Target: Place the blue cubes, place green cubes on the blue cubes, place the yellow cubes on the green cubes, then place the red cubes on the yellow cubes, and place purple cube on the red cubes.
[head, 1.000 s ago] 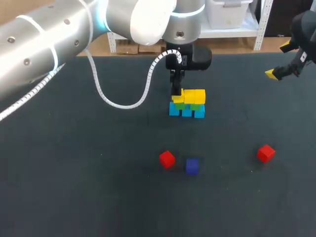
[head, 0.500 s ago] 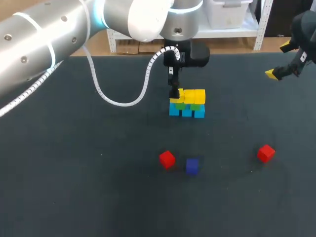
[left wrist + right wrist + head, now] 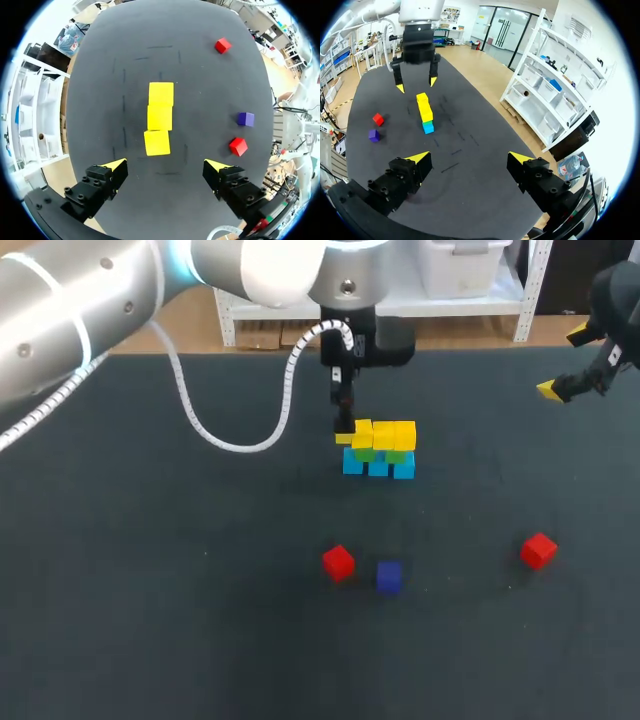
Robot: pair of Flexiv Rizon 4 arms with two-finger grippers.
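A row of three blue cubes point(image 3: 378, 468) carries green cubes point(image 3: 397, 455), with three yellow cubes point(image 3: 383, 434) on top. From the left wrist, the yellow cubes point(image 3: 159, 117) form a line just ahead of my open, empty left gripper point(image 3: 165, 167). That left gripper point(image 3: 345, 430) hangs over the stack's left end. Two red cubes point(image 3: 338, 562) point(image 3: 538, 550) and a purple cube point(image 3: 389, 576) lie loose nearer the front. My right gripper point(image 3: 563, 363) is open and empty at the far right, well away from the stack point(image 3: 424, 112).
The dark table point(image 3: 150, 570) holds nothing else besides faint marks. The left arm's white cable point(image 3: 240, 448) loops down left of the stack.
My left gripper has opened and lifted off the left yellow cube, which stays on the stack. The right arm has not moved.
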